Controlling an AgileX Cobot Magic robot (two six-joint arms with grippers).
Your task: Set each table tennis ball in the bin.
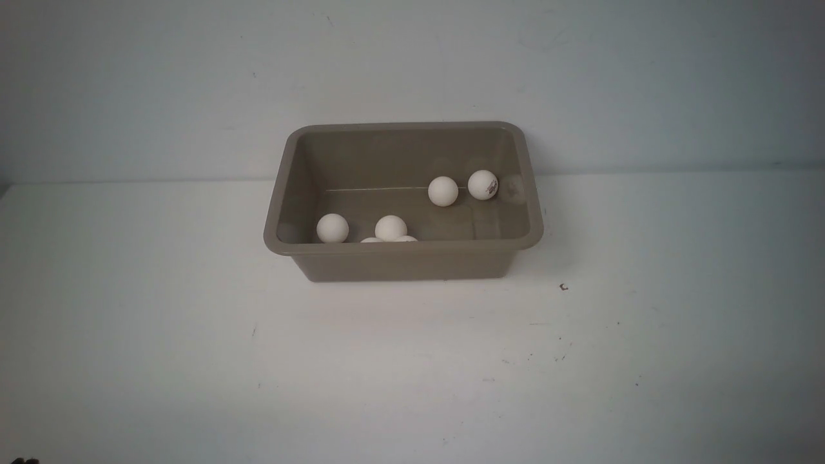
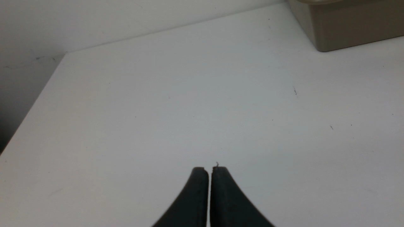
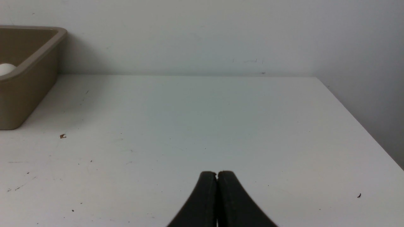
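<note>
Resting mid-frame in the bin (image 1: 403, 258), light slippery balls (image 1: 443, 191) need centred pinches; both grippers (image 2: 210, 170) (image 3: 217, 174) pressed together, empty.

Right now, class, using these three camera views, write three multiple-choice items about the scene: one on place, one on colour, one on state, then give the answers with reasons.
1. Where are the visible table tennis balls?
A. On the table, beside the bin
B. Inside the bin
C. Held by the jaws

2. What colour is the bin?
A. Bright blue
B. Red
C. Grey-brown

3. How do the jaws of the left gripper and right gripper stand?
A. Both shut, holding nothing
B. Both wide open
C. Left shut on a ball

Answers: B, every ball in view lies within the bin's walls; C, its walls are taupe in all views; A, each wrist view shows the jaws pressed together over the bare table.
</note>
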